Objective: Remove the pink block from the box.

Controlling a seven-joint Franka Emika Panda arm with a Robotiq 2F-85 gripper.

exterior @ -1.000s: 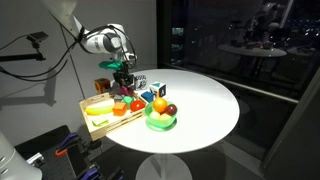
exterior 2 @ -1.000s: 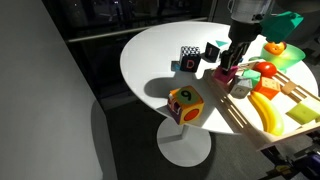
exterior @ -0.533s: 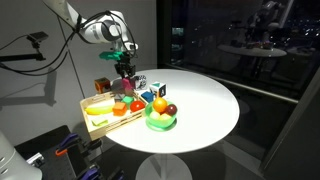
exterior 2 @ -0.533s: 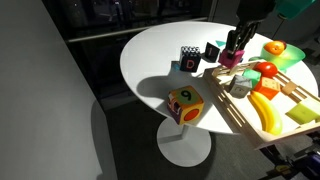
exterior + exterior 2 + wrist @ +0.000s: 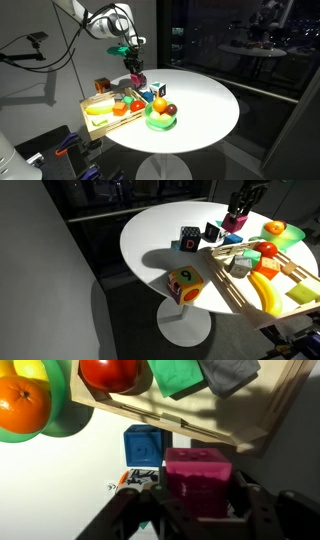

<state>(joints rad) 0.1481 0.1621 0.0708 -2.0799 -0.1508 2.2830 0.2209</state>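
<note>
My gripper (image 5: 134, 66) is shut on the pink block (image 5: 135, 78) and holds it in the air, above the box's far edge and the small cubes beside it. In an exterior view the gripper (image 5: 238, 212) and the block (image 5: 234, 223) hang above the table, clear of the box (image 5: 232, 288). The box (image 5: 103, 127) is a shallow light-wood tray holding several toy fruits. In the wrist view the pink block (image 5: 197, 478) sits between the two fingers (image 5: 197, 505), with the box's wooden side (image 5: 238, 422) above it.
A blue cube (image 5: 143, 445) and a white cube with dark marks (image 5: 190, 238) stand on the round white table (image 5: 205, 105) next to the box. A green bowl (image 5: 160, 122) holds fruit. A colourful number cube (image 5: 184, 283) sits near the table edge. A brownish-red block (image 5: 102, 86) stands behind the box.
The gripper has risen with the pink block, lifting it out of the box and carrying it up over the box's far edge toward the small cubes.
</note>
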